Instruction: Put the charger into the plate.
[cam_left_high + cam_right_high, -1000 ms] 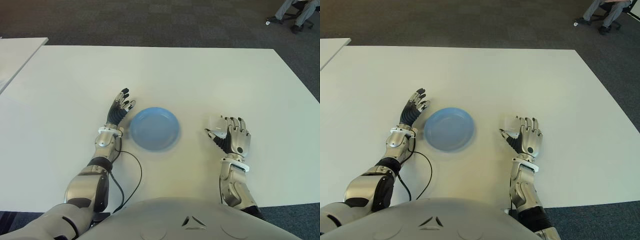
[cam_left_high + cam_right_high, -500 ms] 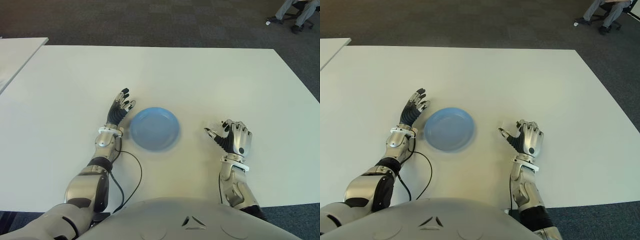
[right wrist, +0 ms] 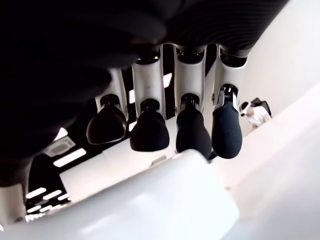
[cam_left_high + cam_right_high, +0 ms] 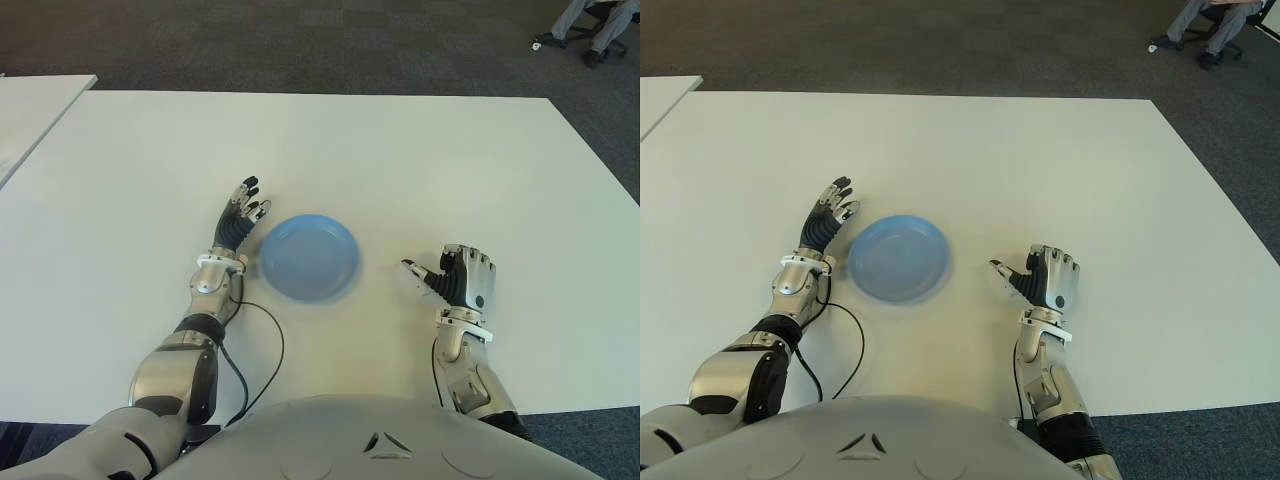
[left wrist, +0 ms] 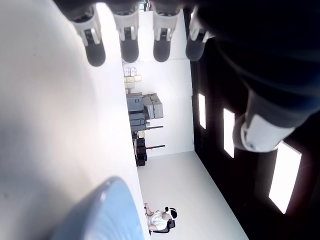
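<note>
The blue plate lies on the white table in front of me. My right hand is to the right of the plate, apart from it, fingers curled. In the right wrist view the fingertips wrap over the white charger, which fills the palm. From the eye views the charger is hidden behind the hand. My left hand shows just left of the plate's rim with its fingers spread and nothing in it.
A black cable loops on the table near my left forearm. A second white table stands at the far left. A person's legs and an office chair show at the far right on the dark carpet.
The right hand's fingers have curled down over the charger, which was visible ahead of them before. The hand has drawn slightly nearer and to the left. The left hand has not moved.
</note>
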Tool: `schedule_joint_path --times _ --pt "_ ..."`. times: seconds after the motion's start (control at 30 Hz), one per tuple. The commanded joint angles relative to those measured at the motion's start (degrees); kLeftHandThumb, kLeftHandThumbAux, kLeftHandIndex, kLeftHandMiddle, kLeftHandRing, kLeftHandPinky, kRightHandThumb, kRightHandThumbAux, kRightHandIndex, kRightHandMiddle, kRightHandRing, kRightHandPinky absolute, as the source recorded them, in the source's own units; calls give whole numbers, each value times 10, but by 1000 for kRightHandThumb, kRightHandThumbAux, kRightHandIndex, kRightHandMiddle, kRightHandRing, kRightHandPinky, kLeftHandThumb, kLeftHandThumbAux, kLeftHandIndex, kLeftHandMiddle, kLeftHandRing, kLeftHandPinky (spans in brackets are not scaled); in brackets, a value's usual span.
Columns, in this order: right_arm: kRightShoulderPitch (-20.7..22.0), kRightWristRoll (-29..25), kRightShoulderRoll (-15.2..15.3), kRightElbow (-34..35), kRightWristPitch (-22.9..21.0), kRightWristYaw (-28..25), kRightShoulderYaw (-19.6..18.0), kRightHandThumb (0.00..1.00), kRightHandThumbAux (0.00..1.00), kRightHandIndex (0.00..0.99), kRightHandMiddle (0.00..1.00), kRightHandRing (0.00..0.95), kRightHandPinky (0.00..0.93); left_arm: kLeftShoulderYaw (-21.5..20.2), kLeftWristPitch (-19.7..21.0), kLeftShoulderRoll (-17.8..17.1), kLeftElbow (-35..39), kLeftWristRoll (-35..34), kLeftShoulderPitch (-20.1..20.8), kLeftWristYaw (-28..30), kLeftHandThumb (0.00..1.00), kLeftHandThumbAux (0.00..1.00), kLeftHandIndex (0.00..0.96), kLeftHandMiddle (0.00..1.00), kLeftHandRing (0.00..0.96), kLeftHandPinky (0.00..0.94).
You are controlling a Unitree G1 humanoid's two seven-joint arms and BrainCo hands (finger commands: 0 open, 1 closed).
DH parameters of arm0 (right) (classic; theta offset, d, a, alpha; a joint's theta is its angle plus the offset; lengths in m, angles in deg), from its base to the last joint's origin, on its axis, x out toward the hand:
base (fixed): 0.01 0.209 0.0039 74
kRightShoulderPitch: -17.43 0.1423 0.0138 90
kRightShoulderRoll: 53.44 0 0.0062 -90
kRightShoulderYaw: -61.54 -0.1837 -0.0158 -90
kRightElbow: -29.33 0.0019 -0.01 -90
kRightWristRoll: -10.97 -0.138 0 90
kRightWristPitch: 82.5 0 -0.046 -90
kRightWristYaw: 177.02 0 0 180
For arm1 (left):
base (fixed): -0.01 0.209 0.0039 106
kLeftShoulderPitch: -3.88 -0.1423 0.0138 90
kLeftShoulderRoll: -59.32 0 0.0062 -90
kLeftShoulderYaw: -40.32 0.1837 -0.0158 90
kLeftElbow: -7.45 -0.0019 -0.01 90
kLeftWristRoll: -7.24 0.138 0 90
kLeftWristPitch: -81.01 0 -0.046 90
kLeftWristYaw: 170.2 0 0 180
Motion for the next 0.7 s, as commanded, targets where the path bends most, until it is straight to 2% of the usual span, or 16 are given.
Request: schedule_joint_path --times 0.03,0.7 --pt "-13 -15 -13 0 -11 -18 -7 902 644 837 879 878 879 7 27 7 -32 4 -50 6 201 532 27 76 91 138" --pt "-18 -12 -30 13 -20 -28 -15 868 626 827 873 868 874 7 28 6 -30 3 -51 9 210 533 25 77 92 143"
